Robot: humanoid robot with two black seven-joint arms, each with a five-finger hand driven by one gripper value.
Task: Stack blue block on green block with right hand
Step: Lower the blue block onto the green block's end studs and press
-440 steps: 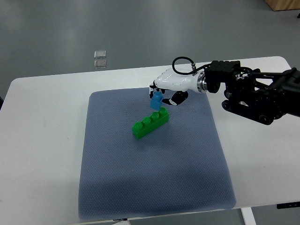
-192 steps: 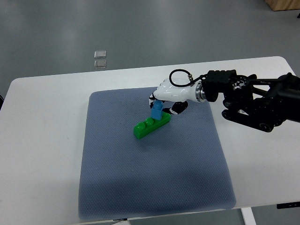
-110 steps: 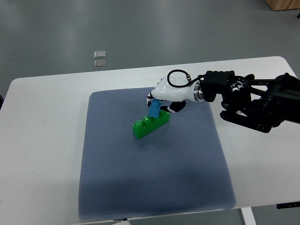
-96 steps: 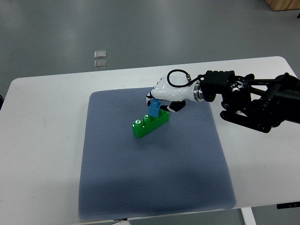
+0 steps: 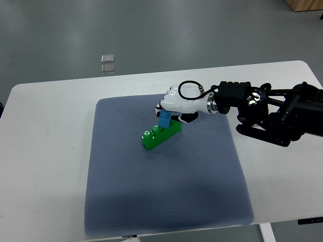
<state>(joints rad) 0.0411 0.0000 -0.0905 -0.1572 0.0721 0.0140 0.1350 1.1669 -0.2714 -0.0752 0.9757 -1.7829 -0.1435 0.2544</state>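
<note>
A long green block (image 5: 161, 135) lies at an angle on the blue-grey mat (image 5: 166, 201), near its upper middle. A small blue block (image 5: 165, 119) sits on the green block's middle studs. My right hand (image 5: 171, 108), white with black joints, comes in from the right edge and is shut on the blue block from above. Two green studs show free at the block's lower left end. The left arm does not show.
The mat lies on a white table (image 5: 45, 151). My dark right forearm (image 5: 272, 113) hangs over the table's right side. Two small clear squares (image 5: 107, 63) lie on the grey floor beyond the table's far edge.
My right hand has lowered the blue block from just above the green block onto its studs, shifting a little left. The green block has nudged slightly left.
</note>
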